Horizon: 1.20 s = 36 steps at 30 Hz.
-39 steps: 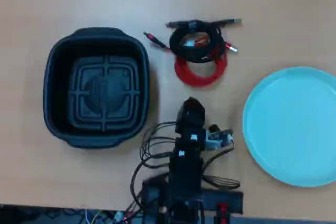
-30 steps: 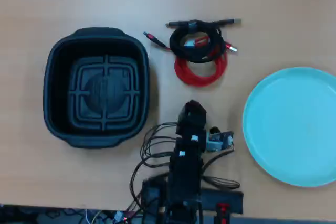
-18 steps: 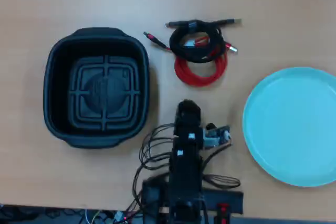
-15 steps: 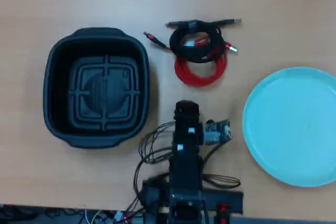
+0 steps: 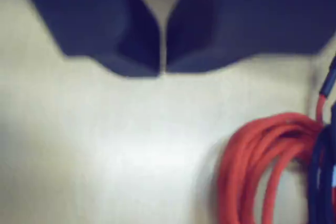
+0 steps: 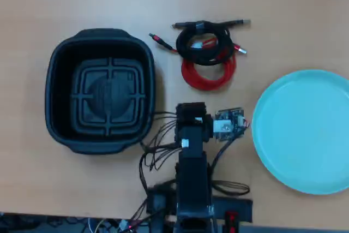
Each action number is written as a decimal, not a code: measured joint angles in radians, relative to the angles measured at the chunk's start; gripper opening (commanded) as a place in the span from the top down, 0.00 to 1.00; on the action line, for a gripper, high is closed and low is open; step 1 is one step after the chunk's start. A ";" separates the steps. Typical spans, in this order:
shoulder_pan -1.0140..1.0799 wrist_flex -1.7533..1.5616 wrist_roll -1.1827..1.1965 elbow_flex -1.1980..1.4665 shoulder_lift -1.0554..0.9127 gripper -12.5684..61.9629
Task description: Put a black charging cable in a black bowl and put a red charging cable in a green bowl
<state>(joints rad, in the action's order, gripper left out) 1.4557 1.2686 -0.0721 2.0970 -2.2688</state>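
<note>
black cable (image 6: 205, 46): a thin coil near the top middle of the table in the overhead view, lying partly on top of the red coil, its straight plug ends reaching left and right above the loop.
red cable (image 6: 209, 73): a coil under and just below the black one, its lower arc bare toward the arm; in the wrist view its strands (image 5: 262, 161) fill the lower right corner.
handling: both look light, limp and springy; a coil will likely sag or loosen when lifted, and since the two overlap, lifting one may drag the other along.
where to hold: probably across the bundled strands of one coil, at a spot free of the other; for the red that is the lower arc, for the black the upper edge near the plugs. The plugs look small and slick, a poor hold.
pincer (image 5: 161, 69): pressed together but for a thin slit, holding nothing, over bare table to the left of the red strands in the wrist view; it must spread before any grasp.
black bowl (image 6: 60, 58): deep, empty, left of the cables and close beside them.
green bowl (image 6: 300, 129): shallow, empty, at the right edge; its low rim may let a springy coil slide.
table (image 6: 305, 15): plain pale wood.
</note>
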 measured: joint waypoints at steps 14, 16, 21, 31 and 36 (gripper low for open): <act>-0.091 0.086 -0.089 -0.433 0.052 0.69; -0.094 0.084 -0.089 -0.488 0.140 0.66; -0.092 0.080 -0.089 -0.489 0.341 0.58; -0.072 0.002 -0.072 -0.584 0.583 0.51; -0.075 -0.011 -0.031 -0.637 0.696 0.45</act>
<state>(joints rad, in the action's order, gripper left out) 1.3806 1.2579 -0.1028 1.4603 -1.5723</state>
